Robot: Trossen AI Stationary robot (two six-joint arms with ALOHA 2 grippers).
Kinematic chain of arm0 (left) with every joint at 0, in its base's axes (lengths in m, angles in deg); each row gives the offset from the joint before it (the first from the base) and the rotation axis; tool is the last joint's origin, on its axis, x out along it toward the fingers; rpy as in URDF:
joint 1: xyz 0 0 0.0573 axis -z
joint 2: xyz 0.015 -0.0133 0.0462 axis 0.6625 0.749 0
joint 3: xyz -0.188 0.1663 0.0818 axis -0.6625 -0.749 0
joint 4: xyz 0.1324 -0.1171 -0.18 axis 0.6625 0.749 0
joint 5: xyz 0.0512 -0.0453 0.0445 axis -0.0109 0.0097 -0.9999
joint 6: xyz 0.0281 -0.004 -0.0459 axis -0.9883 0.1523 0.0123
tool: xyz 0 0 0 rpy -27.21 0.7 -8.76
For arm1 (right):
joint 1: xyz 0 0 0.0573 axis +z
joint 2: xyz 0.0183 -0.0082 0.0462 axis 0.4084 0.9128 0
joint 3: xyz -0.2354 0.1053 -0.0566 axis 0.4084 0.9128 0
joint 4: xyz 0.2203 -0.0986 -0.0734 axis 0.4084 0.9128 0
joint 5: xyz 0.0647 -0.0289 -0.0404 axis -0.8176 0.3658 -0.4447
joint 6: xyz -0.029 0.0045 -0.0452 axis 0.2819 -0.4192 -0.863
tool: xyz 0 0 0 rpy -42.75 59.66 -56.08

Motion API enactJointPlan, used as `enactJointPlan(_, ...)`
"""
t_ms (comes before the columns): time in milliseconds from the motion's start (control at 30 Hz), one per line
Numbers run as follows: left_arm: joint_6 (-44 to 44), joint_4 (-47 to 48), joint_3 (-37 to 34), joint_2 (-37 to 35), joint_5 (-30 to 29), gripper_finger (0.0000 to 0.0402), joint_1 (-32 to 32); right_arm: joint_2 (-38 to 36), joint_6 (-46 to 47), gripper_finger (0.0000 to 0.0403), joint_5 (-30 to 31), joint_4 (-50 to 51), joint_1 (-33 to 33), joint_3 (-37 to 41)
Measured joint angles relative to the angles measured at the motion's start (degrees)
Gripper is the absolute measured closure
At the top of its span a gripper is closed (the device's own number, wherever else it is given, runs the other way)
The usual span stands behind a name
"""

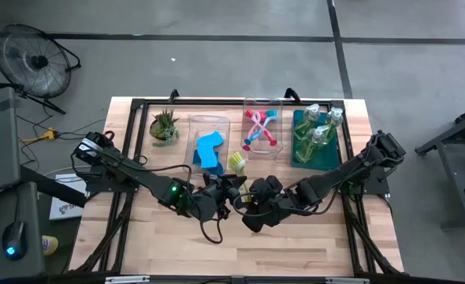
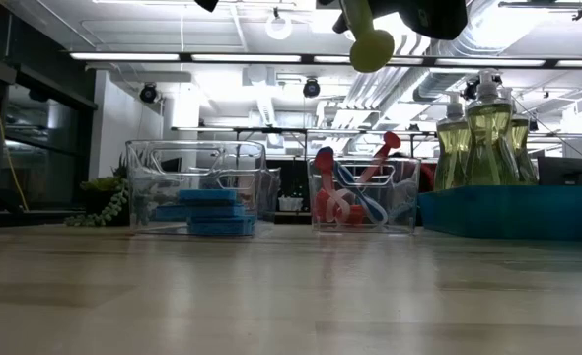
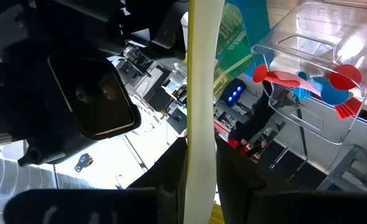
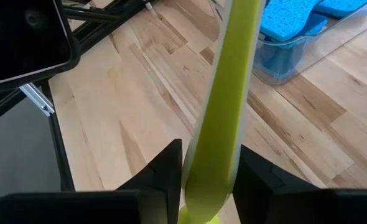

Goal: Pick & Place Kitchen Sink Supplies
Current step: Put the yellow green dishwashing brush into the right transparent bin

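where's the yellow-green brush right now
The yellow-green brush hangs mid-table in the high view, between the left gripper and right gripper, just in front of the sponge bin.

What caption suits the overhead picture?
Both grippers meet on a yellow-green brush beside a bin of sponges.

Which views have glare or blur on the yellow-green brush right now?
Left wrist view: the yellow-green brush handle is washed out to pale cream against bright ceiling light, with glare on the clear bin. Right wrist view: the handle is blurred close to the lens while the blue sponges stay sharp. Low view: ceiling strip lights backlight the soap bottles.
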Motion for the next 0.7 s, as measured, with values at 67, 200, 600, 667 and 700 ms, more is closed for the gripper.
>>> enactJointPlan(67,0.02,0.0,0.0,0.0,0.04,0.0346,0.0,0.0,0.1,0.0305,0.03,0.0,0.0,0.0)
enactJointPlan(200,0.02,0.0,0.0,0.0,0.09,0.0346,0.0,0.0,0.17,0.0305,-0.13,0.0,0.0,0.0)
enactJointPlan(600,0.22,-0.08,0.0,0.02,0.46,0.0302,0.0,-0.02,0.11,0.0305,-1.61,-0.02,0.01,0.0)
enactJointPlan(667,0.22,-0.09,0.0,0.02,0.85,0.0291,0.0,-0.02,-0.15,0.0305,-1.84,-0.03,0.02,0.0)
enactJointPlan(700,0.22,-0.09,0.0,0.02,1.23,0.0287,0.0,-0.02,-0.19,0.0305,-1.84,-0.04,0.02,0.0)
